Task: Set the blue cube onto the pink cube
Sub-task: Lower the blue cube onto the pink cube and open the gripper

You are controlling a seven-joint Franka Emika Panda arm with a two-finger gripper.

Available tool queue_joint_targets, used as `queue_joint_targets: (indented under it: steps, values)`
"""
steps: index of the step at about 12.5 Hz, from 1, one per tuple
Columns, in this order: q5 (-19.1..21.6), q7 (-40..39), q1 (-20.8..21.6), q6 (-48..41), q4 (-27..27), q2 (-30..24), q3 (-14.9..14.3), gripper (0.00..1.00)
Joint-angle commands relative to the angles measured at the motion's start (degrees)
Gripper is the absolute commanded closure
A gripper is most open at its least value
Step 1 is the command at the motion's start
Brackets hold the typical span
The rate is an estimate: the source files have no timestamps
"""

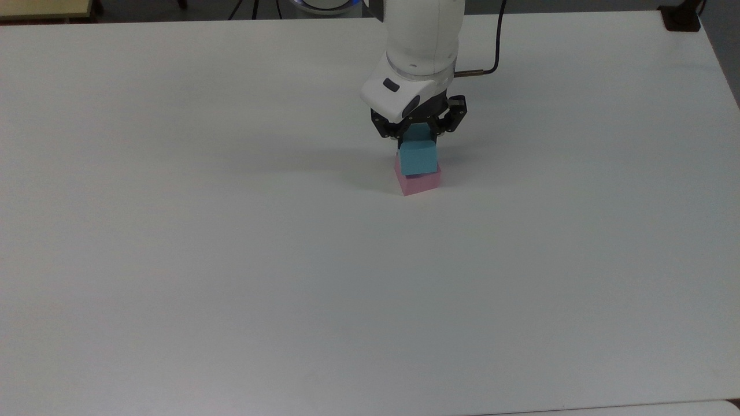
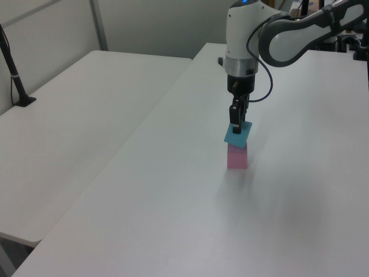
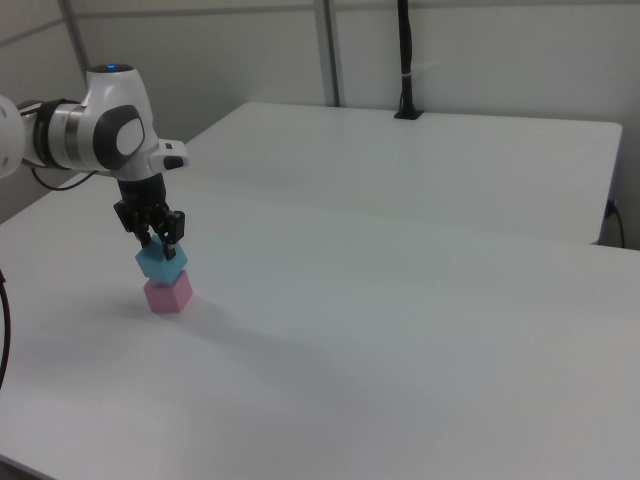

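Observation:
The pink cube [image 1: 420, 182] [image 2: 237, 157] [image 3: 166, 295] rests on the white table [image 1: 231, 260], turned a little askew. Directly over it hangs the blue cube [image 1: 417, 158] [image 2: 238, 134] [image 3: 161, 262], tilted, its lower edge at or just above the pink top; I cannot tell whether they touch. My gripper [image 1: 418, 130] [image 2: 237, 122] [image 3: 159, 237] comes straight down from the white arm and is shut on the blue cube's upper part.
A second white table [image 2: 75, 104] [image 3: 450, 150] adjoins this one, with a black post [image 2: 14, 72] [image 3: 405, 60] standing on it. A black cable [image 1: 491, 52] runs from the wrist. Wide bare tabletop lies around the cubes on all sides.

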Motion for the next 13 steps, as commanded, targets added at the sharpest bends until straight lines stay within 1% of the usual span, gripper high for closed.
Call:
queue_joint_targets:
  steps: [1, 4, 6, 7, 8, 9, 10, 11, 13]
  values:
    - [-0.7, -8.7, 0.0, -2.6, 1.9, 0.3, -0.3, 0.64]
    - [-2.7, -11.0, 0.4, -3.4, 1.7, 0.4, -0.3, 0.64]
    - [-3.4, -10.6, 0.7, -4.0, 1.2, 0.7, -0.2, 0.4]
    - [-3.5, -10.3, 0.8, -4.0, 0.8, 0.7, -0.2, 0.32]
    - [-3.5, -9.4, 0.8, -4.0, 0.8, 0.7, -0.2, 0.29]
    - [-3.5, -7.4, 0.9, -4.0, 0.9, 0.7, -0.2, 0.2]
    - [-3.5, -5.9, 1.2, -4.0, 0.9, 0.8, -0.2, 0.08]
    - [-3.5, -4.7, 1.5, -4.0, 0.9, 0.8, -0.2, 0.0]
    - [-3.4, -4.0, 1.4, -4.1, 1.1, 0.4, -0.2, 0.0]
